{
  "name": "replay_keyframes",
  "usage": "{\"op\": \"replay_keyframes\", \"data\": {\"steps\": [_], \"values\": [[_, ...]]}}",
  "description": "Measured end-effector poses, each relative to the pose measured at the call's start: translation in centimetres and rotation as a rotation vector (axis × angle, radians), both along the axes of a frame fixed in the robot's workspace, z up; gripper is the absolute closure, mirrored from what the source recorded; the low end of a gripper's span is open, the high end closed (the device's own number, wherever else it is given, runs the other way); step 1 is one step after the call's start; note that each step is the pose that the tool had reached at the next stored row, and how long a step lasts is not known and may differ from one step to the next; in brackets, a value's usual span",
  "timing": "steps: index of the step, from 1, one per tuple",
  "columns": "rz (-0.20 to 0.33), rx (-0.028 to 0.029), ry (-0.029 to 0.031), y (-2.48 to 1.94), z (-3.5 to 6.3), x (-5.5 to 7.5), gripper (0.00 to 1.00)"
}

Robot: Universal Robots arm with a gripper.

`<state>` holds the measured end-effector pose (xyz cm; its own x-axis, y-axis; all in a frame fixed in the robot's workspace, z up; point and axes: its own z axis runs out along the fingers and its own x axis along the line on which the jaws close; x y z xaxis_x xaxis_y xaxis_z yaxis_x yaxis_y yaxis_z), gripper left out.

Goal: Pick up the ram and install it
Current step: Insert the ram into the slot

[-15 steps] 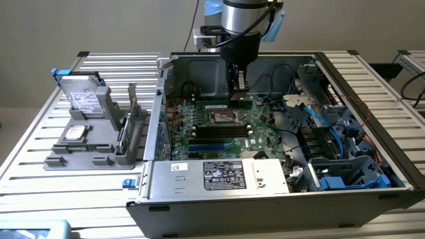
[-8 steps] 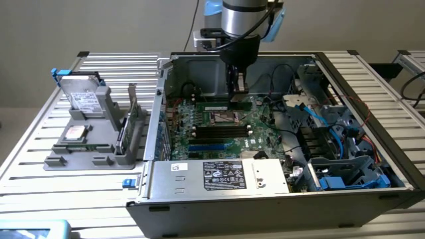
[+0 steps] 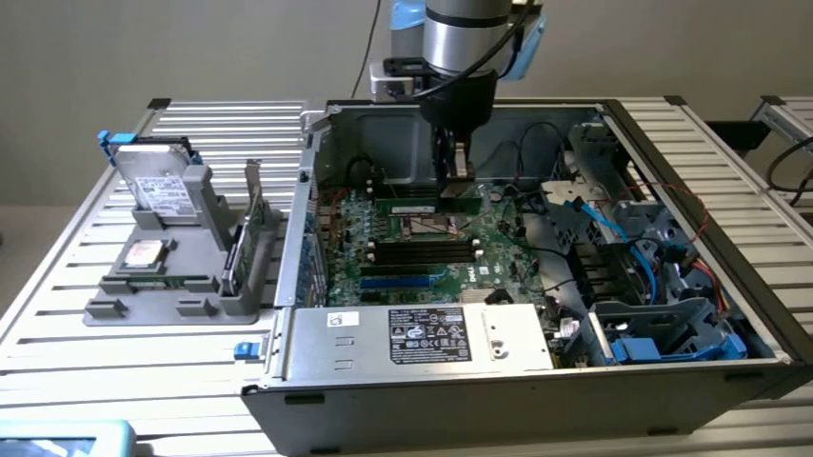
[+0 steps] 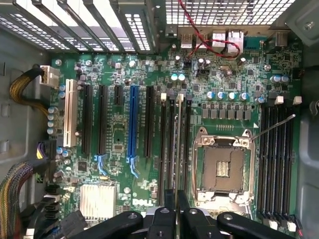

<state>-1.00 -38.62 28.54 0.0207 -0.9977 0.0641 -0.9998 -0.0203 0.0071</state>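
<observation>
My gripper (image 3: 454, 186) reaches down into the open computer case (image 3: 318, 190) and is shut on the ram (image 3: 426, 207), a long green stick held level just over the motherboard (image 3: 420, 267). In the wrist view the ram (image 4: 178, 144) appears edge-on as a thin pale strip running away from my gripper (image 4: 176, 199). It lies along the black memory slots (image 4: 167, 144) beside the CPU socket (image 4: 222, 167). Whether the ram touches a slot I cannot tell.
A second bank of memory slots (image 4: 276, 159) lies on the socket's other side. Expansion slots, one blue (image 4: 133, 122), sit further along. A grey holder (image 3: 171, 286) at the exterior view's left carries a hard drive (image 3: 159, 190) and an expansion card (image 3: 247, 238). The power supply (image 3: 420, 335) and cables (image 3: 610, 238) crowd the case.
</observation>
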Motion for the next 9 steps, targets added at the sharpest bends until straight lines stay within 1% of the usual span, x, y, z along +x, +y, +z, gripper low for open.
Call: {"op": "replay_keyframes", "data": {"steps": [7,9], "values": [[0.0,-0.0041,-0.0001,0.0,-0.98,0.0,0.87],[0.0,-0.0049,0.0,-0.03,-1.13,0.0,0.87]]}}
